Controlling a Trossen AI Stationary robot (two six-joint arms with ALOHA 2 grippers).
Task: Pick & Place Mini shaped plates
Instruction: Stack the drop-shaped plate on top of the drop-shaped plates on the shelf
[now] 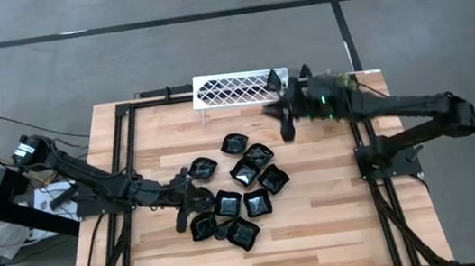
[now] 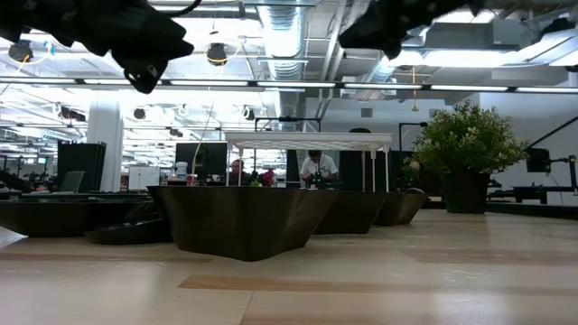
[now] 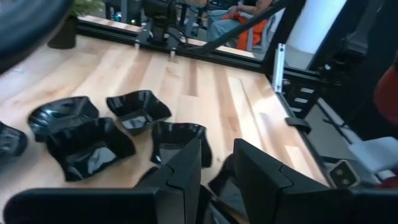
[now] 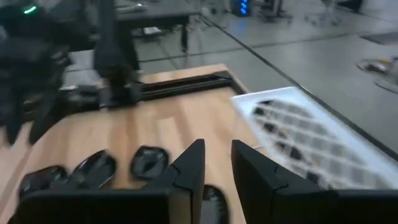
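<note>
High view: mini shaped plates [image 1: 237, 190] beside left hand [image 1: 184, 214].

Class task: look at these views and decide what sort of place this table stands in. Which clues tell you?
Probably an open-plan robotics lab or workshop: exposed ceiling ducts, a wooden table with two robot arms, and people seated at desks behind.

left pincer [image 1: 183, 203] raised, slightly parted, empty | right pincer [image 1: 283, 120] raised, slightly parted, empty
</note>
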